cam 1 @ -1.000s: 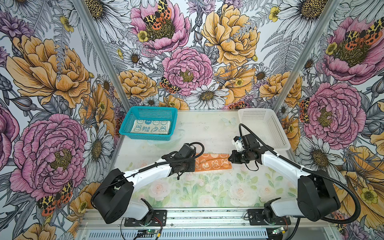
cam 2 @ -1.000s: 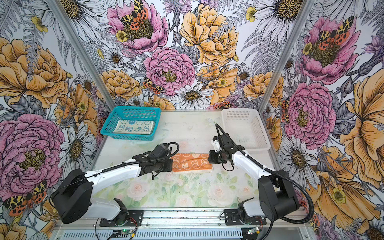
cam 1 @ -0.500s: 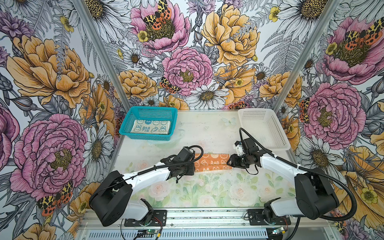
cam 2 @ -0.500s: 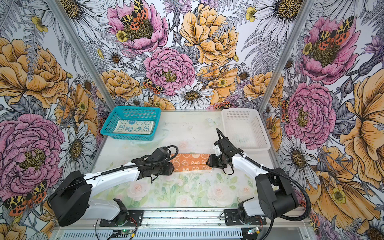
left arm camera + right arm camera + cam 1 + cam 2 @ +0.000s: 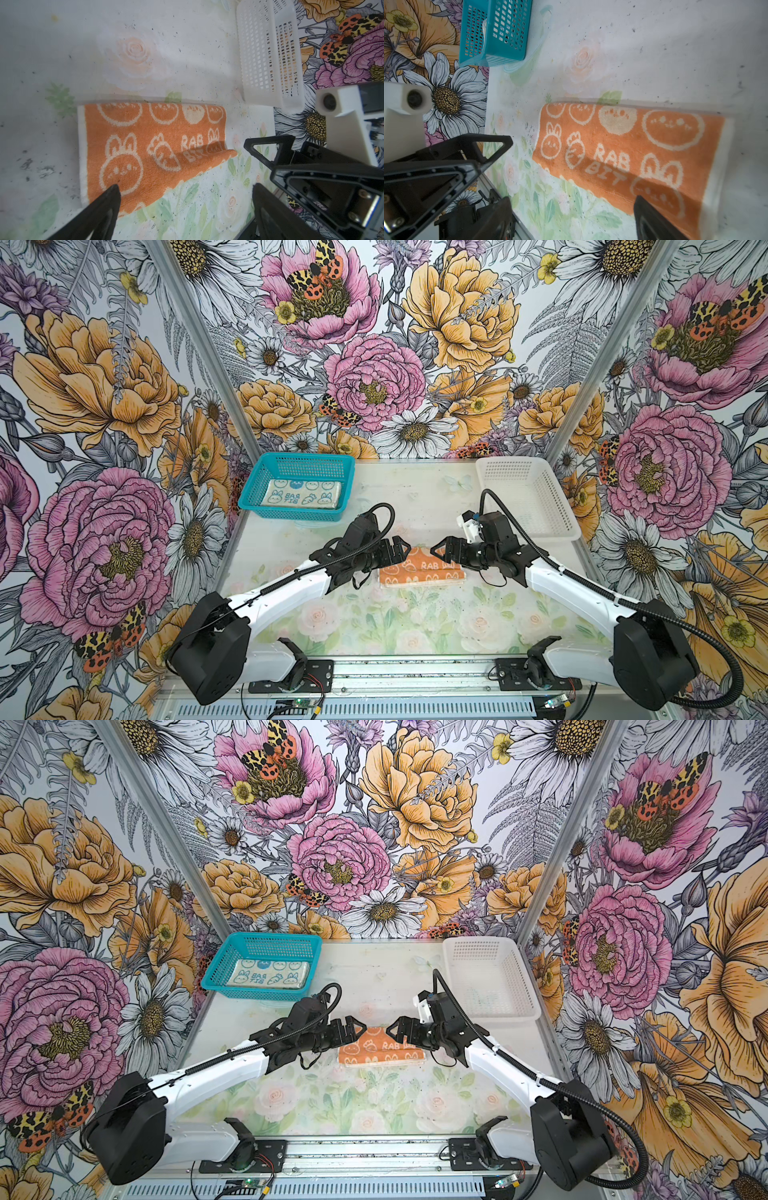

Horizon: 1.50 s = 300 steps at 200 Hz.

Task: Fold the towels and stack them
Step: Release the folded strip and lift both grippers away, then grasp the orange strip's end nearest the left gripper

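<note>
Teal mesh basket (image 5: 309, 467) stands at the far left of the tabletop (image 5: 415, 614) and white mesh basket (image 5: 528, 489) at the far right, well apart, both upright with the open side up and near the back wall. Tabletop has a pale rose-and-leaf print, more faded toward the back, and both wrist views show it speckled with dark flecks. Enclosure walls (image 5: 374, 377) carry a large floral print of pink and orange blooms, daisies and spotted moths; an aluminium post (image 5: 199, 348) runs up each back corner, and an aluminium rail (image 5: 415, 672) lies along the front edge.
</note>
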{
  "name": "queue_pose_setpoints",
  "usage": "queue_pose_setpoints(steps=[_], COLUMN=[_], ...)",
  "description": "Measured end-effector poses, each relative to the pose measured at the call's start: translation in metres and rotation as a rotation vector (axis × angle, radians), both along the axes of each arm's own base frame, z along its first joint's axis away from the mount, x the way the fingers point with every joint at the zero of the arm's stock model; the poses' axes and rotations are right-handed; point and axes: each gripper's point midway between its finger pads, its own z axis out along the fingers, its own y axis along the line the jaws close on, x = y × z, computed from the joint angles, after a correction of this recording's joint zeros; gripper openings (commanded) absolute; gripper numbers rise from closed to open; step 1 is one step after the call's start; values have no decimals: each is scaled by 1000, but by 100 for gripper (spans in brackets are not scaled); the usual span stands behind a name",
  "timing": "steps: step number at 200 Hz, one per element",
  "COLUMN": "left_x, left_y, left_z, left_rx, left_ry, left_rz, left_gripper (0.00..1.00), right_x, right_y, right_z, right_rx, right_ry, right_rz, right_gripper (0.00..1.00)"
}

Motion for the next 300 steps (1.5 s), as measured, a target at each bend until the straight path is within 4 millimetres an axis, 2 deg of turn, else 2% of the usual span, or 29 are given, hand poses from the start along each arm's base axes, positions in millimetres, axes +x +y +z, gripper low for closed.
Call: queue_pose_setpoints(steps=[24,43,72,108,128,141,169,183,193,211,238,266,300], left_x=[-13,-20,-25,-22,-20,-17,5,19,26,29,16,6,3], left_y=[2,4,6,9,14,13,4,9,16,29,37,35,23], left_z=[-41,-58,-65,-66,-62,-52,-3,13,14,-1,-37,-60,-71], left_rx=[-2,2,-12,-16,-1,20,35,53,76,137,224,281,323], left_ry=[109,154,166,164,161,147,47,14,11,52,160,232,261], left_rz=[15,21,25,32,29,10,-40,-40,-35,-36,-73,-122,-180], left_gripper=[99,99,99,99,99,99,99,99,99,99,95,88,79], right_x=[-7,-13,-23,-12,-10,-7,6,7,6,3,0,1,1], right_y=[0,-3,-11,-22,-23,-24,-23,-26,-29,-35,-41,-44,-46], right_z=[-30,-47,-68,-67,-62,-51,-32,-35,-41,-54,-63,-65,-72], right_rx=[1,-9,-28,-25,-44,-52,-71,-98,-126,-174,-214,-235,-258], right_ry=[79,117,155,133,126,105,44,42,52,82,98,96,108], right_rz=[-14,-18,-24,-46,-41,-40,-33,-34,-35,-37,-40,-50,-55], right_gripper=[94,94,95,97,98,99,99,99,99,99,99,99,99])
